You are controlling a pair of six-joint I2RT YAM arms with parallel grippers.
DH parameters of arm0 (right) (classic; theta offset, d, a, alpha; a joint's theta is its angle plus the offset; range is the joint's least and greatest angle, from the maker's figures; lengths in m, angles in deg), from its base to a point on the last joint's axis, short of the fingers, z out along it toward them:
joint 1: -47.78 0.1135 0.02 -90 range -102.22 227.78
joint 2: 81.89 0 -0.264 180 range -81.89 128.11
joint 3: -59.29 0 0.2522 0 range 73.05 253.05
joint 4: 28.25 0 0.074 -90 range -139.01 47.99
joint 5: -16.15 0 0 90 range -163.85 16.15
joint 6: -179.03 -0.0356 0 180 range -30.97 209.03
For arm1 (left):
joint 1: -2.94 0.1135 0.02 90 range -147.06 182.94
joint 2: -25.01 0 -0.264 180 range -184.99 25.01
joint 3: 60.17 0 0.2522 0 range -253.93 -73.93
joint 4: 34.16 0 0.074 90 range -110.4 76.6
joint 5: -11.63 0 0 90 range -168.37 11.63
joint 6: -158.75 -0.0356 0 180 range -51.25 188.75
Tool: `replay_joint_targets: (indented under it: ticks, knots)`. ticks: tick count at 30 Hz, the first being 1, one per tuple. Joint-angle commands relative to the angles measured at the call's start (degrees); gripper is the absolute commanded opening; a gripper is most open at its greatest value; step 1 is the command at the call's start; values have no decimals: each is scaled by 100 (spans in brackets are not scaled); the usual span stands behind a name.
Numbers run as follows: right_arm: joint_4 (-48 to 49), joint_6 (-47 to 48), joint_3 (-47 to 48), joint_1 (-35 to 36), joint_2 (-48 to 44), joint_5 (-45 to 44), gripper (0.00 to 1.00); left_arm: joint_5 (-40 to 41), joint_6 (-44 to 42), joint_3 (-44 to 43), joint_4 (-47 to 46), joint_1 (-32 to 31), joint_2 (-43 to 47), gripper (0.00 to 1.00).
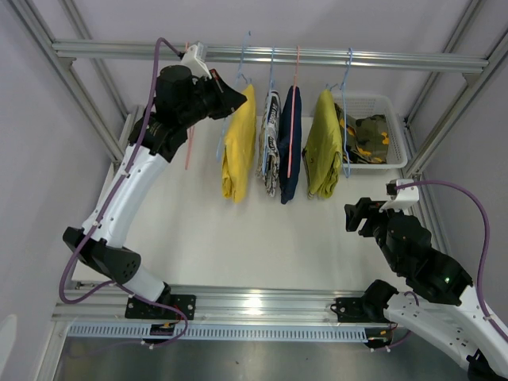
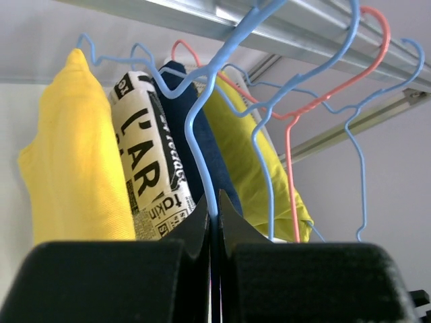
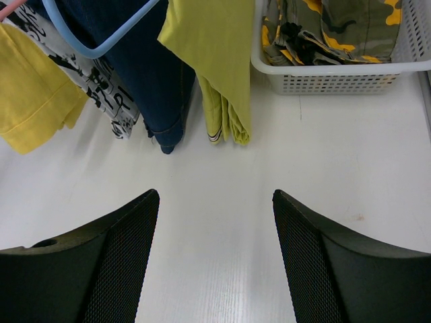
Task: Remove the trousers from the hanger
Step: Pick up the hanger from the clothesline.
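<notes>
**A:** Left gripper (image 2: 214, 212): the jaws are pressing together, pinching the wire of a blue hanger (image 2: 199, 161) just under the rail (image 1: 381, 57). I cannot tell from the wrist view which pair that wire is carrying.

**B:** Noting. Right gripper (image 3: 214, 202): the jaws are standing spread, gripping nothing. It is hovering over the table, well in front of the rail's right half.

**A:** The yellow trousers (image 1: 238, 147), black-and-white pair (image 1: 271, 147), navy pair (image 1: 290, 147) and mustard-olive pair (image 1: 323, 147) are hanging by the rail, left to right, close together. The camouflage pair (image 1: 369, 139) is lying in the basket (image 1: 377, 163) below the rail's right end. Judging one of five done.

**B:** I am reading the step as lifting the hanger off the rail with the cloth still on it. The left should be holding its pinch firm, with the hook lifted clear above the rail. The right should later be closing on one pair's hem only, then drawing one side of the fold down and away from the rail.

**A:** Risks I am expecting: the thin wire slipping between the pads, and neighbouring pairs dragging along.
</notes>
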Motion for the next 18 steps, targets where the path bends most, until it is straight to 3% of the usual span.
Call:
replay_joint_targets:
  ticks: [1, 7, 18]
  knots:
    - [202, 44, -72, 12, -44, -98, 73, 499, -191, -762, -1573, 122, 190, 1]
    - [211, 61, -72, 21, -44, -125, 73, 464, -200, -904, -1459, 122, 163, 1]
    - [237, 62, -72, 21, -132, -2, 73, 552, -314, -456, -1081, 122, 1005, 1]
